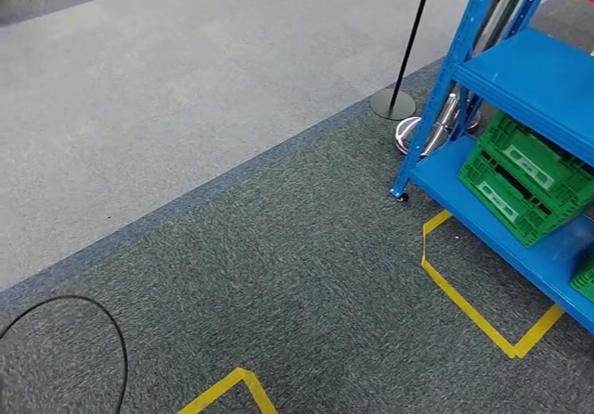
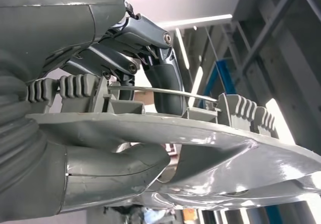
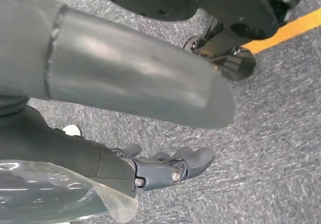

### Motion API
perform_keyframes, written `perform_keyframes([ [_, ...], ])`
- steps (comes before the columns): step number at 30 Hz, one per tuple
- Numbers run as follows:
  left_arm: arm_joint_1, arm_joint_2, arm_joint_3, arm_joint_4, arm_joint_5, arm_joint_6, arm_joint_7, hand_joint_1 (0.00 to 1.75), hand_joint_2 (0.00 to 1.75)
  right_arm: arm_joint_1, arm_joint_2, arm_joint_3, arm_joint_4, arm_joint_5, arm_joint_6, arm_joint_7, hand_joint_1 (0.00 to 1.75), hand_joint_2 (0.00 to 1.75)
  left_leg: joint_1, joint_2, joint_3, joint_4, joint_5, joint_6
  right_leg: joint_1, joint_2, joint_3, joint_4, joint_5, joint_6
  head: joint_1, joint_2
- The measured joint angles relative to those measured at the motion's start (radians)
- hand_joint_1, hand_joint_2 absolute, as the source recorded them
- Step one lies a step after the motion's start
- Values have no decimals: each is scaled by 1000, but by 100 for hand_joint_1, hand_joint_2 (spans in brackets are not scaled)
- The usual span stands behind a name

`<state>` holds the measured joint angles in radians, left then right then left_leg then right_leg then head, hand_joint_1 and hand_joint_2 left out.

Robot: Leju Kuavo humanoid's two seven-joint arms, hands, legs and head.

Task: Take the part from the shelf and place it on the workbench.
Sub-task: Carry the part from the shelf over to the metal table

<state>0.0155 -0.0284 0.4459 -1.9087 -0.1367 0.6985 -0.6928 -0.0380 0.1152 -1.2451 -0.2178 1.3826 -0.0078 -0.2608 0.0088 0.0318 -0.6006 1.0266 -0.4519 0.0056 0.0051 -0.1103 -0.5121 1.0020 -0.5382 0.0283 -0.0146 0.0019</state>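
The part (image 2: 212, 148) is a flat, glossy grey moulded plastic piece with ribbed, toothed blocks standing along its upper side and a thin metal rod running between them. It lies pinched between the dark fingers (image 2: 166, 83) on its ribbed side and the thick thumb underneath. Its long, tapered end juts out well past the fingers.

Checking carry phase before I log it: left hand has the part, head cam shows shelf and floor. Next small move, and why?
Probably keep the grip and turn on until a workbench comes into view. The left hand holds the grey part, thumb under it and fingers over it. The head view has just carpet, yellow tape and the blue shelf at the right, no bench. The right hand hangs empty over the floor.
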Motion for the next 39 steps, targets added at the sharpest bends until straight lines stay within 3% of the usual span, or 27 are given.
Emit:
perform_keyframes([
  [2, -1, -2, 2, -2, -1, 0, 0, 175, 175, 0, 0, 0, 0, 0, 1, 3, 0, 0, 3, -18, 0, -4, 4, 13, -4, 51, -32, 67, -44, 7, 4, 0],
  [3, -2, -4, 2, -3, -1, 0, 0, 175, 175, 1, 0, 0, 0, 1, 1, 4, 0, 0, 2, -28, -2, -4, 5, 18, -6, 80, -63, 134, -77, 8, 6, 0],
  [5, -2, -7, 3, -3, -1, 0, 0, 175, 175, 5, 0, 0, 0, 2, 2, 6, 0, 0, -1, -51, -3, -4, 5, 22, -6, 105, -132, 266, -123, 6, 6, 0],
  [6, -2, -8, 3, -3, -1, 0, 0, 175, 175, 7, 0, 0, 0, 2, 2, 6, 0, 0, -3, -65, -4, -4, 5, 23, -5, 108, -151, 293, -120, 4, 6, 0],
  [7, -2, -9, 4, -3, -1, 0, 0, 175, 175, 8, 0, 0, 0, 2, 3, 7, 0, 0, -5, -79, -3, -4, 6, 23, -5, 111, -150, 279, -97, 0, 6, 0],
  [8, -2, -10, 4, -3, -1, 0, 0, 175, 175, 8, 0, 0, 0, 2, 3, 7, 0, 0, -6, -93, -2, -4, 6, 23, -5, 119, -132, 229, -59, -5, 7, 0],
  [10, -4, -11, 4, -3, -3, 0, 0, 175, 175, 7, 0, 0, 0, 3, 3, 5, 0, 0, -7, -118, -2, -2, 6, 21, -6, 160, -75, 91, 11, -15, 6, 0],
  [12, -8, -13, 3, -3, -9, 0, 0, 175, 175, 5, -1, 0, 0, 4, 3, 0, 0, 0, -4, -142, -9, 1, 10, 13, -6, 191, -38, 15, 31, -17, 6, 0],
  [14, -10, -15, 2, -3, -20, 0, 0, 175, 175, 4, -1, 0, 0, 6, 3, -8, 0, 0, 1, -165, -16, 0, 16, 0, -4, 178, -28, 5, 29, -19, 6, 0],
  [15, -10, -16, 3, -3, -26, 0, 0, 175, 175, 3, -1, 0, 0, 8, 3, -11, 0, 0, 1, -159, -20, 4, 14, -5, -5, 165, -25, 0, 32, -23, 5, 0],
  [17, -15, -18, 2, -3, -38, 0, 0, 175, 175, 3, -1, 0, 0, 10, 4, -15, 0, 0, -1, -109, -42, 54, -18, -13, -7, 138, -19, -9, 36, -33, 1, 0],
  [19, -24, -20, 0, -3, -46, 0, 0, 175, 175, 4, 0, 0, 0, 11, 4, -16, 0, 0, 1, -55, -92, 170, -80, -21, -5, 109, -16, -11, 35, -39, -3, 0],
  [21, -27, -24, -2, -2, -55, 0, 0, 175, 175, 5, 0, 0, 0, 13, 4, -16, 0, 0, 7, -44, -131, 263, -111, -28, -4, 80, -14, -11, 31, -40, -3, 0],
  [22, -27, -26, -2, -1, -60, -1, 0, 175, 175, 5, 0, 0, 0, 14, 4, -15, 0, 0, 10, -41, -128, 262, -100, -31, -4, 66, -13, -11, 29, -39, -3, 0],
  [23, -27, -27, -2, -1, -63, -1, 0, 175, 175, 4, 0, 0, 0, 16, 5, -15, 0, 0, 12, -35, -107, 224, -73, -33, -4, 53, -10, -11, 27, -36, -4, 0],
  [25, -31, -28, -3, 0, -63, -1, 0, 175, 175, 4, 0, 0, 0, 21, 8, -11, 0, 0, 8, 4, -40, 96, -15, -33, -2, 29, -3, -10, 19, -28, -4, 0],
  [27, -38, -29, -6, 0, -61, -1, 0, 175, 175, 5, 0, 0, 0, 25, 13, -7, 0, 0, 0, 42, -2, 15, 0, -24, 4, 13, -1, -6, 12, -20, -5, 0],
  [29, -42, -30, -8, 1, -61, -1, 0, 175, 175, 5, 0, 0, 0, 27, 15, -4, 0, 0, -4, 48, 1, 3, -5, -17, 7, 8, -3, -3, 9, -16, -5, 0],
  [39, -43, -30, -10, 1, -61, -1, 0, 175, 175, 5, 0, 0, 0, 27, 16, -3, 0, 0, -3, 46, -3, 8, -5, -12, 8, 3, -2, -5, 9, -15, -4, 0],
])
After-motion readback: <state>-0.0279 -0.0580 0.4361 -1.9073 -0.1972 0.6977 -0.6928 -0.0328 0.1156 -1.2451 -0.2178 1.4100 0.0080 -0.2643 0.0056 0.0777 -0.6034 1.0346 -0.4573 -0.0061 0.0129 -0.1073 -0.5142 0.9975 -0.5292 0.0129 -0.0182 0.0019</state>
